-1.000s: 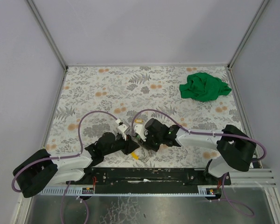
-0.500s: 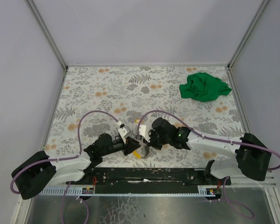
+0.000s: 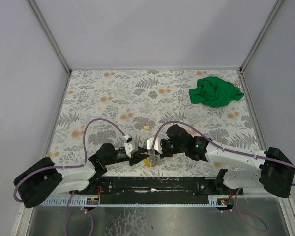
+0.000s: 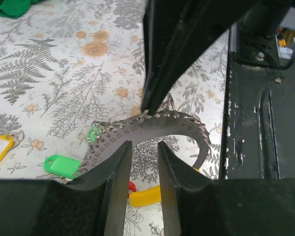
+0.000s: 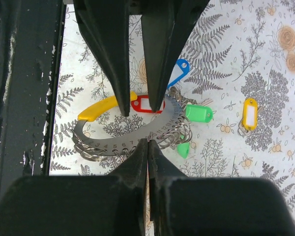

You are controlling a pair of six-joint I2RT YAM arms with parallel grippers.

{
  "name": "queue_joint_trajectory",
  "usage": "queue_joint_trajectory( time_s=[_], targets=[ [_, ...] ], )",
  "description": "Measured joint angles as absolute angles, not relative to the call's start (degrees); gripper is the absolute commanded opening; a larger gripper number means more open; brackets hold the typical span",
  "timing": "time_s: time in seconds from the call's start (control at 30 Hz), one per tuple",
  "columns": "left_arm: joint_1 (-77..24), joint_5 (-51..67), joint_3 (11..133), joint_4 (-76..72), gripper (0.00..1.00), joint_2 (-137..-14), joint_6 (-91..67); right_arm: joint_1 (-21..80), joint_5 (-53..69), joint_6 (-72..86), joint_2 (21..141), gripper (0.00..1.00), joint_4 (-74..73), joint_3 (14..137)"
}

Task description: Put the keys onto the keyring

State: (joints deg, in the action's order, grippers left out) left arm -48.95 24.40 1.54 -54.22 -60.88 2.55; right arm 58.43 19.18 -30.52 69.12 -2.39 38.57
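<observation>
The keyring (image 5: 105,142), a grey curved band carrying red, blue and yellow tags, sits low by the table's (image 5: 265,59) near edge. The clenched right gripper (image 5: 147,146) pinches its rim, and the part-open left gripper (image 4: 144,153) is next to it. The yellow key (image 5: 249,114) lies apart and the green key (image 5: 199,113) just beside the band, so this looks like steadying; next, the left gripper likely must fetch a key.

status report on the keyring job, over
right fingers shut on keyring, left fingers open next to it. yellow-tagged key loose, off the ring. green cloth far corner, out of the way.
</observation>
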Motion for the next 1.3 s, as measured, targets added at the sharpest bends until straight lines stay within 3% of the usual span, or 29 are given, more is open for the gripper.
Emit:
queue_joint_trajectory(
  time_s=[0.47,1.3],
  targets=[
    [-48.9,31.2,3.4,-54.4,0.26,-63.1,13.6,58.4,22.2,-36.3,69.1,0.01,-1.9,38.5],
    [-48.9,31.2,5.0,-54.5,0.18,-66.3,15.2,58.4,24.5,-36.4,69.3,0.00,-0.8,38.5]
  ],
)
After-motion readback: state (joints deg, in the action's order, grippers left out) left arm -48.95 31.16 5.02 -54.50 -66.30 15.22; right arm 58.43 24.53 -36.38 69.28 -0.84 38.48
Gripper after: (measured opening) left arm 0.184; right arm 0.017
